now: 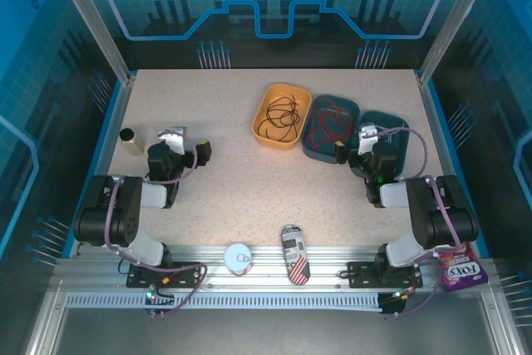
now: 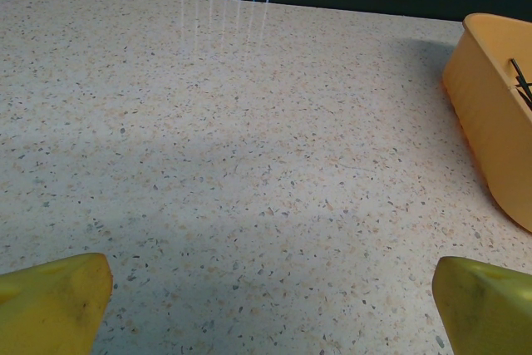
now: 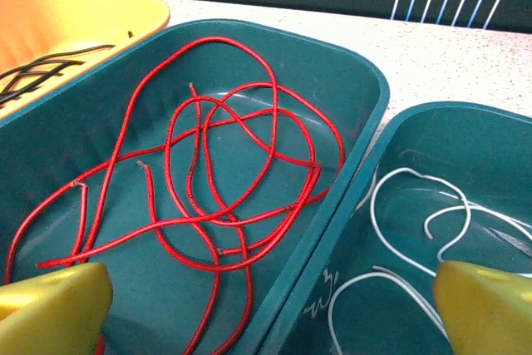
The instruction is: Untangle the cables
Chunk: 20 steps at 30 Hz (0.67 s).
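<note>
The left gripper (image 2: pixel 268 305) hangs spread and empty over the bare table (image 2: pixel 249 164) near the orange tray (image 1: pixel 264 135), which holds the seemingly tangled black cables (image 1: pixel 278 114), while the right gripper (image 3: pixel 268 305), equally wide and empty, hovers over the red cables (image 3: pixel 224 218) looped in a teal tray (image 3: pixel 366 81) and the white cables (image 3: pixel 416 174) in the neighbouring teal tray (image 3: pixel 465 114).

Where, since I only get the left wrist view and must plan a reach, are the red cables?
Observer: The red cables lie looped in a teal bin, right of the orange bin.
Operator: And the white ones?
Observer: The white cables sit in a second teal bin beside the first.
Operator: Is the right gripper busy?
Observer: No, it is open over those bins, holding nothing.
</note>
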### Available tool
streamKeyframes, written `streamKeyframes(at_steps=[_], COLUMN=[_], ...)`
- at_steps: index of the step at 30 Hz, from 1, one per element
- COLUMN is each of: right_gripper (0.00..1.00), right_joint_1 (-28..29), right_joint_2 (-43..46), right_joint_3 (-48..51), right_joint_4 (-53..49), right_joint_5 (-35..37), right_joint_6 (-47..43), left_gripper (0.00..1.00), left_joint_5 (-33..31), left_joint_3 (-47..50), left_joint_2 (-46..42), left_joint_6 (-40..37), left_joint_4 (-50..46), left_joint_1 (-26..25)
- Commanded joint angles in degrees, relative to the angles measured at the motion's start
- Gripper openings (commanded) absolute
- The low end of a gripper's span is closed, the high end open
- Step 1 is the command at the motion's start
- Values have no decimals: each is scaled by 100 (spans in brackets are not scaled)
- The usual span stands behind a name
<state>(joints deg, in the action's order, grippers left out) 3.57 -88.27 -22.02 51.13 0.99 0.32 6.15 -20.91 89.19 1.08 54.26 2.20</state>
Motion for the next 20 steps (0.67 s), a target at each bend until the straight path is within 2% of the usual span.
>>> streamKeyframes(at_steps=[1,20], right_gripper=[100,100], right_joint_1=[-98,-99], right_joint_2=[-15,-15], right_joint_3=[-87,-91], right_joint_4=[2,6], right_joint_5=[-99,-99], right_joint_6=[-89,-88], left_gripper=[99,99], left_joint_5=[97,28], left_joint_3=[-41,-62], left_joint_2=[-22,-22], left_joint_6=[-108,-132], left_joint_4=[0,-23], left_joint_1=[62,31])
